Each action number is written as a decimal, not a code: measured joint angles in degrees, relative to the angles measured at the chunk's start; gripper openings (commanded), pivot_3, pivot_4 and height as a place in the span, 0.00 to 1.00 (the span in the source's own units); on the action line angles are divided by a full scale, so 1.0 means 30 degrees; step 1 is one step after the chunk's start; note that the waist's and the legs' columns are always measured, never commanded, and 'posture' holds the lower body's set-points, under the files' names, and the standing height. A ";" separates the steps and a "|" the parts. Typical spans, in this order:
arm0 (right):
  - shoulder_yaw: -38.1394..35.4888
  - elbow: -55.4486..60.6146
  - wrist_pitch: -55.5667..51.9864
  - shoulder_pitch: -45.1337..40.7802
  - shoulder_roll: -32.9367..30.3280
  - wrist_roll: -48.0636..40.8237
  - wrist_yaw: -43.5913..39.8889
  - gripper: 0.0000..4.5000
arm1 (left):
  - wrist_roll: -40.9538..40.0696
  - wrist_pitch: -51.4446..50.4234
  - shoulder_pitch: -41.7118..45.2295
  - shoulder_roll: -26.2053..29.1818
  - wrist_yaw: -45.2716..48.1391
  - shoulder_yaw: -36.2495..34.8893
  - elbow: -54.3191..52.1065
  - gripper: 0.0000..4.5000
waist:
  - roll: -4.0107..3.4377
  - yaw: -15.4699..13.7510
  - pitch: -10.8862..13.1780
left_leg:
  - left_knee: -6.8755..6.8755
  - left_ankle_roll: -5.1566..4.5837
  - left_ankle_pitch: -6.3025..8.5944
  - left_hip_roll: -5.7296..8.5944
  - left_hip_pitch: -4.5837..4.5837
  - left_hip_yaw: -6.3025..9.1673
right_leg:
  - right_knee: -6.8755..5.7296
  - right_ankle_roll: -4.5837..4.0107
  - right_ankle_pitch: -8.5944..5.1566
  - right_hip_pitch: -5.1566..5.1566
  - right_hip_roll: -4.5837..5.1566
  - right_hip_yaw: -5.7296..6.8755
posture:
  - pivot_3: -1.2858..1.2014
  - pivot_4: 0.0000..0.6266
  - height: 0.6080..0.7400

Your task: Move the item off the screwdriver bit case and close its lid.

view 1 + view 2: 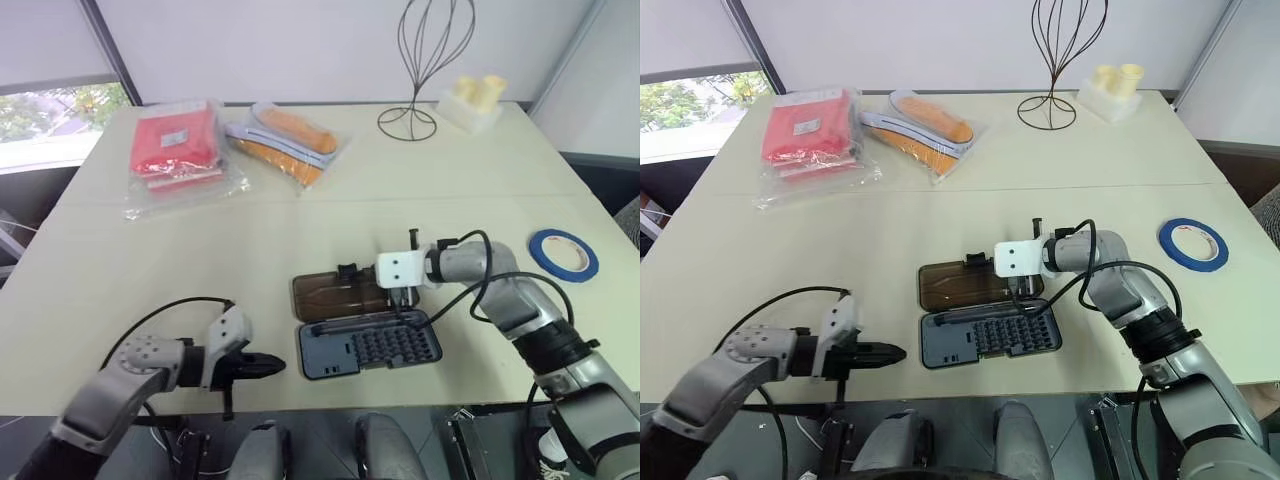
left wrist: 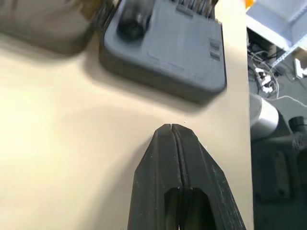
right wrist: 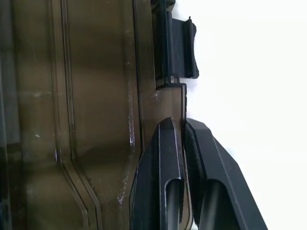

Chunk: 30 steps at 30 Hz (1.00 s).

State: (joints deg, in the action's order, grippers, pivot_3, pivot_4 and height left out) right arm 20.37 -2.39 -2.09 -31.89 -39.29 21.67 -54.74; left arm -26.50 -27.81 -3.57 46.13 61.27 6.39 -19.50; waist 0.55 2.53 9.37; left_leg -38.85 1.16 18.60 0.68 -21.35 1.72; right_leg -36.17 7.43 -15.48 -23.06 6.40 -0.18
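Head view, tape: the roll of blue tape (image 1: 563, 253) sat flat on the table (image 1: 300, 215), well off to the right of the screwdriver bit case (image 1: 368, 344), so that half of the job looked done.
Head view, case: the case lay flopped open near the table's front edge, the lid (image 1: 340, 296) flat on the table just behind the bit tray.
Head view, right arm: the right gripper (image 1: 404, 297) was over the lid's right end, at the far edge, away from the hinge line.
Head view, left arm: the left gripper (image 1: 262, 367) hung near the case's left end, apart from it.
Head view, clutter: red packets (image 1: 176, 140), orange packets (image 1: 288, 142), a wire stand (image 1: 420, 62) and some yellow cups (image 1: 478, 93) were all far behind the case, out of the way.
Left wrist view: left jaws were clenched tight on nothing, tips pointed at the case's grey corner with bare table in between.
Right wrist view: right jaws were pinched shut on the thin edge of the smoky-brown lid, right by the latch tab (image 3: 180, 45).
Risk, my guess: that's a skinny grip on slick plastic, so the edge could slip out mid-swing and the lid would drop back open.
Risk 2: nothing was pinning the case, so lifting the lid could drag or tip it.
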 measured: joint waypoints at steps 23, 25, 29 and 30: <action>-0.0923 0.5184 -0.1987 0.1699 0.0066 0.1835 0.2666 0.03 | 0.1372 0.1242 0.8071 -0.1801 0.0191 -0.1912 0.9673 0.00 | -0.0016 -0.0143 0.0188 | -0.0009 0.0004 -0.0008 0.0145 -0.0072 -0.0002 | -0.0005 0.0061 0.0036 -0.0047 0.0008 0.0045 | 0.52 0.24 1.00; -0.0952 0.5497 -0.2135 0.1767 0.0074 0.1937 0.2688 0.03 | 0.1813 0.1761 0.8849 -0.2536 0.0260 -0.1484 1.0803 0.00 | -0.0009 -0.0161 0.0192 | -0.0018 0.0004 -0.0008 0.0146 -0.0080 -0.0002 | -0.0008 0.0062 0.0037 -0.0050 0.0007 0.0047 | 0.52 0.24 1.00; -0.0978 0.5934 -0.2506 0.1943 0.0063 0.2092 0.2701 0.03 | 0.2684 0.2919 1.0085 -0.3672 0.0716 -0.0761 1.2949 0.00 | -0.0005 -0.0185 0.0194 | -0.0031 0.0003 -0.0009 0.0146 -0.0087 -0.0003 | -0.0007 0.0064 0.0036 -0.0049 0.0007 0.0055 | 0.52 0.24 1.00; -0.0979 0.6015 -0.2556 0.1979 0.0065 0.2106 0.2714 0.03 | 0.2896 0.3185 1.0369 -0.3810 0.0875 -0.0648 1.3313 0.00 | -0.0006 -0.0223 0.0194 | -0.0034 0.0003 -0.0009 0.0146 -0.0088 -0.0004 | -0.0007 0.0065 0.0036 -0.0048 0.0007 0.0057 | 0.52 0.24 1.00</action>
State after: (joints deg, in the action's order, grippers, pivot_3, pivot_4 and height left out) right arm 17.43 15.65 -9.76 -25.96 -39.09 27.98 -46.60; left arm -17.81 -18.26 27.53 34.70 63.89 4.45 20.44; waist 0.53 1.86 9.95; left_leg -38.95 1.17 18.57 1.12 -21.61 1.71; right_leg -36.19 7.63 -15.37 -23.20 6.43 -0.01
